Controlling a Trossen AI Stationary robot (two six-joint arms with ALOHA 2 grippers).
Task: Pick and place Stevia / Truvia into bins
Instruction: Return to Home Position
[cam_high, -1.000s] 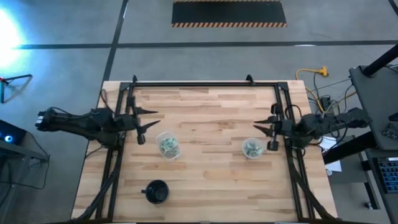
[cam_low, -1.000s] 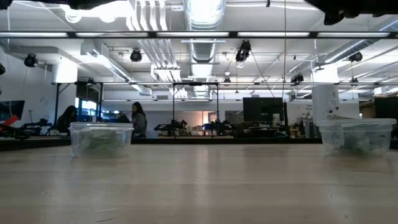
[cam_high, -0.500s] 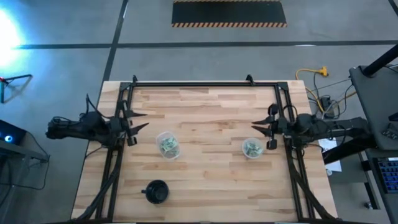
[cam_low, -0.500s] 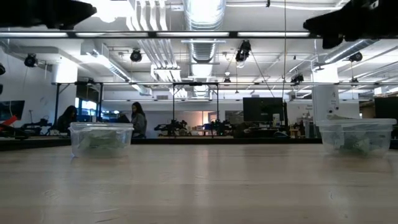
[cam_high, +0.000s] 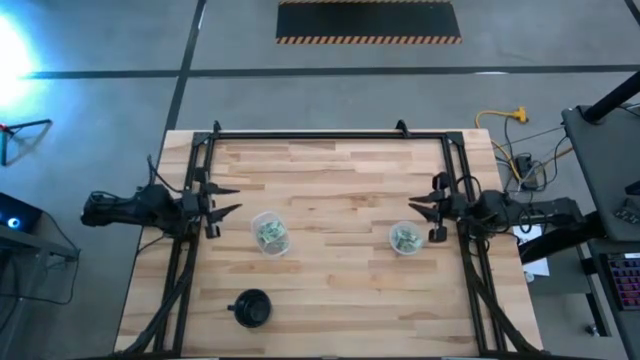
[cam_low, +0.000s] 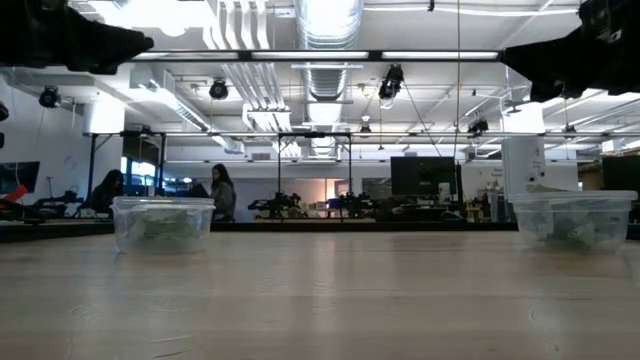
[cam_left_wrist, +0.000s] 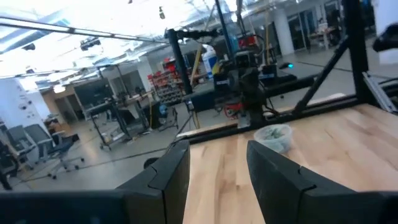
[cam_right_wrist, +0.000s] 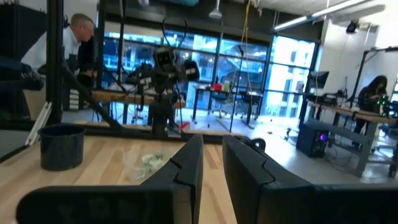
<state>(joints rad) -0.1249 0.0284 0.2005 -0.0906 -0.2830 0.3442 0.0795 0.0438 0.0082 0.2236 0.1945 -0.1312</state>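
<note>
On the wooden table (cam_high: 340, 170): packets in the cups, an arm at each side edge.
At the left edge, left gripper (cam_high: 228, 198) raised above the top, jaws apart, nothing between them. At the right edge, right gripper (cam_high: 417, 207) likewise raised, jaws parted by a narrow gap, empty. Between them, two clear cups, left cup (cam_high: 255, 222) and right cup (cam_high: 393, 232), well apart, green-and-white Stevia packets (cam_high: 270, 237) inside each. On the near side, towards the left, black cup (cam_high: 251, 307), upright.

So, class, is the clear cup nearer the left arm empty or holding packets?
Holding packets: seen from above, pale green packets lie inside the clear cup.
</note>
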